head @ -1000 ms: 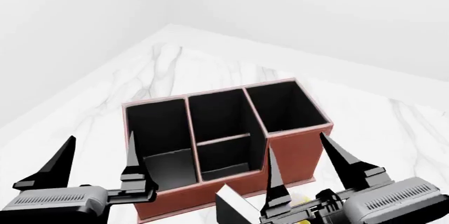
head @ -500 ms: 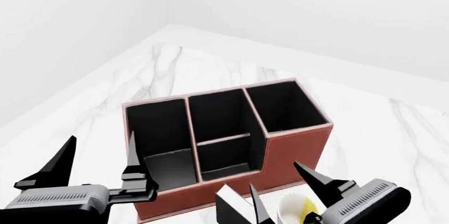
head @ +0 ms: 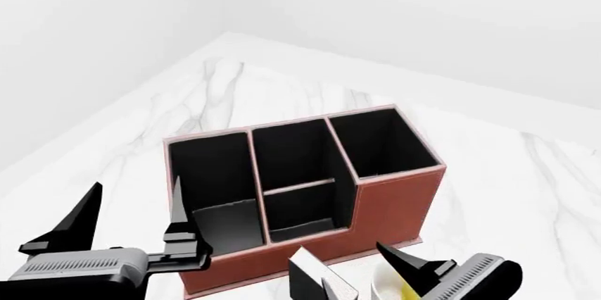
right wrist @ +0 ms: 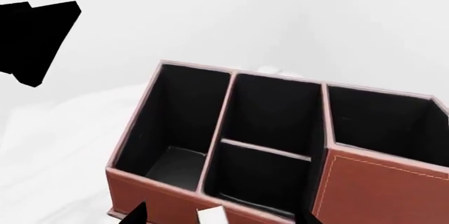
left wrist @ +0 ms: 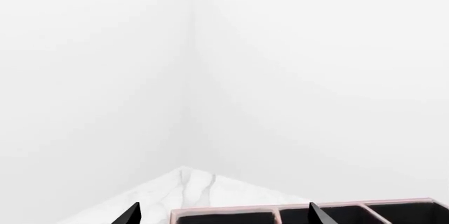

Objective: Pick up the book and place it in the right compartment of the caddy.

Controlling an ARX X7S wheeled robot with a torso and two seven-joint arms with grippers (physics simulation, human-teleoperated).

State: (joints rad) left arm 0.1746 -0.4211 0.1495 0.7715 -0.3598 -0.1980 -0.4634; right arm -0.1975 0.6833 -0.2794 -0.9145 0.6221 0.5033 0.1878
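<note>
Both grippers are spread wide, holding nothing: left gripper (head: 127, 219) lower left, right gripper (head: 362, 272) bottom right, over the book (head: 314, 275).

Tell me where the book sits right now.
In the head view the book stands at the bottom edge, just in front of the caddy, left of the mug, with the right gripper around it.

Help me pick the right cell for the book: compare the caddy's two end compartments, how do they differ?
The right compartment has a tall front wall; the left compartment has a low, stepped-down front. The right one looks shorter and squarer, the left longer. Both are black-lined with red-brown walls, and both are empty.
</note>
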